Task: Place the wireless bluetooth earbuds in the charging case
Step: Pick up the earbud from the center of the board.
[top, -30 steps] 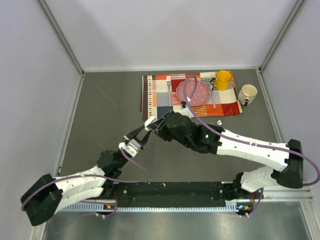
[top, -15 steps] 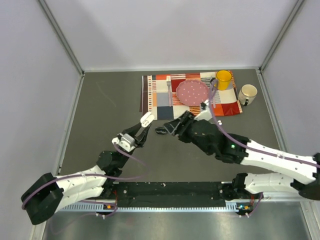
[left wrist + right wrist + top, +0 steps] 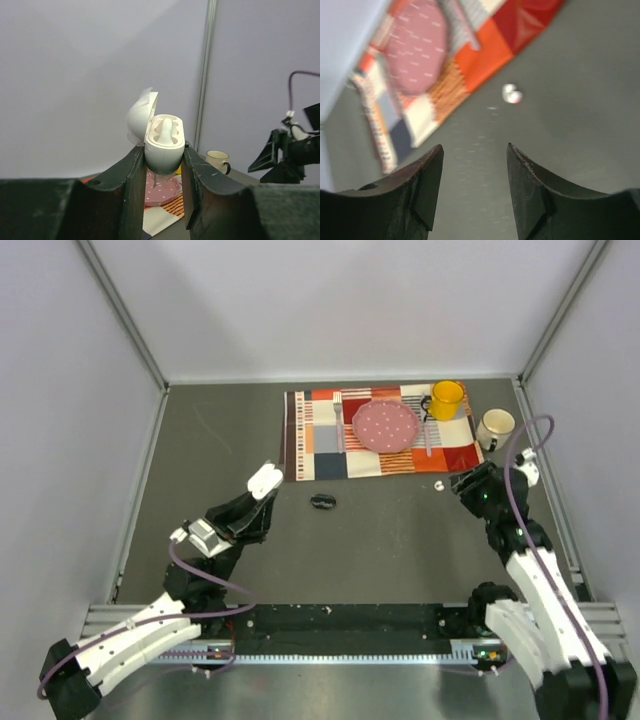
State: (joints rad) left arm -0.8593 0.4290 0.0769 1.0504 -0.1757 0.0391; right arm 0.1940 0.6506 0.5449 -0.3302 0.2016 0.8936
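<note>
My left gripper [image 3: 262,490] [image 3: 163,152] is shut on the white charging case [image 3: 266,478] [image 3: 161,144] and holds it above the table, left of centre. The lid stands open, and one white earbud [image 3: 165,129] sits in a well. Another white earbud [image 3: 439,484] [image 3: 511,93] lies on the grey table just below the placemat's right corner. My right gripper [image 3: 463,484] [image 3: 475,148] is open and empty. It hovers just right of that earbud, which lies ahead of its fingertips in the right wrist view.
A black oval pod [image 3: 323,502] lies mid-table. The checked placemat [image 3: 320,455] [image 3: 470,60] carries a pink plate [image 3: 384,426] [image 3: 417,47], a fork [image 3: 338,418], a spoon [image 3: 428,436] and a yellow mug [image 3: 447,398]. A white mug [image 3: 494,428] [image 3: 218,160] stands to its right.
My right arm pulled away from the case and swung from mid-table to the right side, its jaws opening. My left arm drew back to the left with the case.
</note>
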